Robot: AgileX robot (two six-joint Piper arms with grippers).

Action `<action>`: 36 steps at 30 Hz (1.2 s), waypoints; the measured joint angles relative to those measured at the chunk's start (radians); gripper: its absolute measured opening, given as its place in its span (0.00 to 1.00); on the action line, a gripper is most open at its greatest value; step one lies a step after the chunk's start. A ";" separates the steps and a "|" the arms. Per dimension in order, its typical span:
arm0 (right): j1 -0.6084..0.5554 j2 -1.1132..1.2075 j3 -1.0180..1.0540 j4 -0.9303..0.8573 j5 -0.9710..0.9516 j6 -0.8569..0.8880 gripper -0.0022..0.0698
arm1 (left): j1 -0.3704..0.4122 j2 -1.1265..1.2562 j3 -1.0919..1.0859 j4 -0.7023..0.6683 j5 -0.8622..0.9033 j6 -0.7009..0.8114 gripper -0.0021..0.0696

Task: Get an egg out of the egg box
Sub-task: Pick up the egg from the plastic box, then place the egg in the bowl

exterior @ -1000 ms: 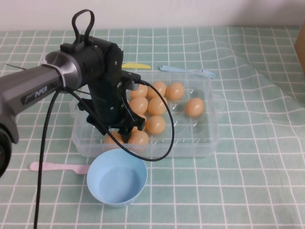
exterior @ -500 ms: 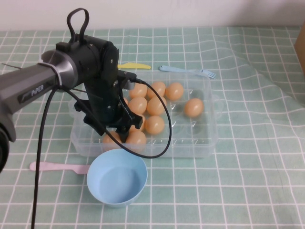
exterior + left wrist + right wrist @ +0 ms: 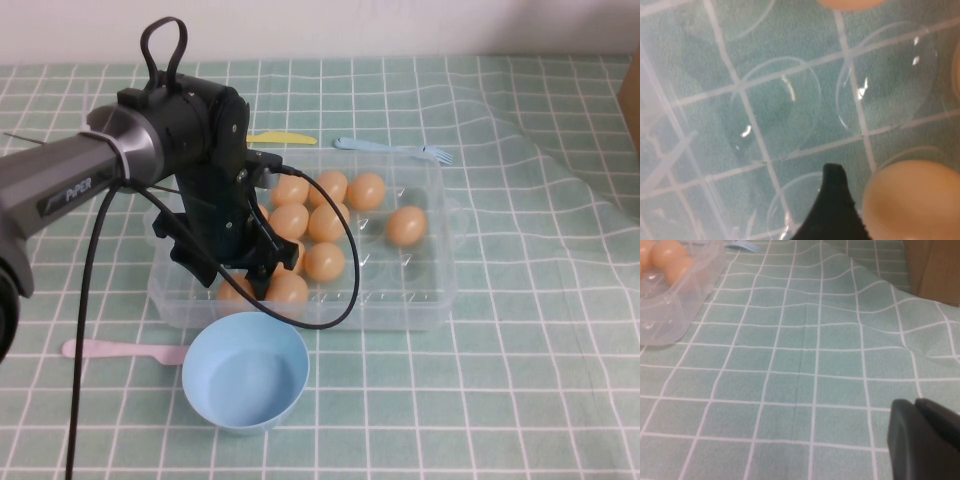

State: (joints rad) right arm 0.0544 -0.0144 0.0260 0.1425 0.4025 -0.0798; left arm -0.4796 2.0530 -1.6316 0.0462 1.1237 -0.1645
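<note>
The table [image 3: 520, 380] is covered by a loose green checked cloth, rucked on the robot's right. The egg box [image 3: 440, 290] is light, clear plastic resting on it, so a sideways push from the arm would probably slide or tip the whole tray. The left end effector [image 3: 250, 275] is down inside the box at its near-left corner, above the front row of eggs. The arm's body partly hides it from the high view, but it is spread. In the left wrist view a black part of it sits just beside the egg [image 3: 912, 200], with the other finger on the egg's far side. A close from there could clip the shell, roll the egg out of its dimple, or knock it against a neighbour. Squeezing too hard could crack it, and too lightly could let the smooth shell slip. The light blue bowl [image 3: 245, 375] stands just in front of the box, where a low swing could strike it. The right end effector [image 3: 925, 440] hangs over bare cloth, well away from the box, and it is pressed together.

The egg is small, smooth and plain orange-tan. It sits in the box's near row, close to other eggs that look just like it.
</note>
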 joint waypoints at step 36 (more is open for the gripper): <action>0.000 0.000 0.000 0.000 0.000 0.000 0.01 | -0.070 -0.269 -0.002 0.053 0.076 0.157 0.51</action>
State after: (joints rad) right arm 0.0544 -0.0144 0.0260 0.1425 0.4025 -0.0798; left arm -0.5492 1.7844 -1.6337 0.0991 1.1995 -0.0078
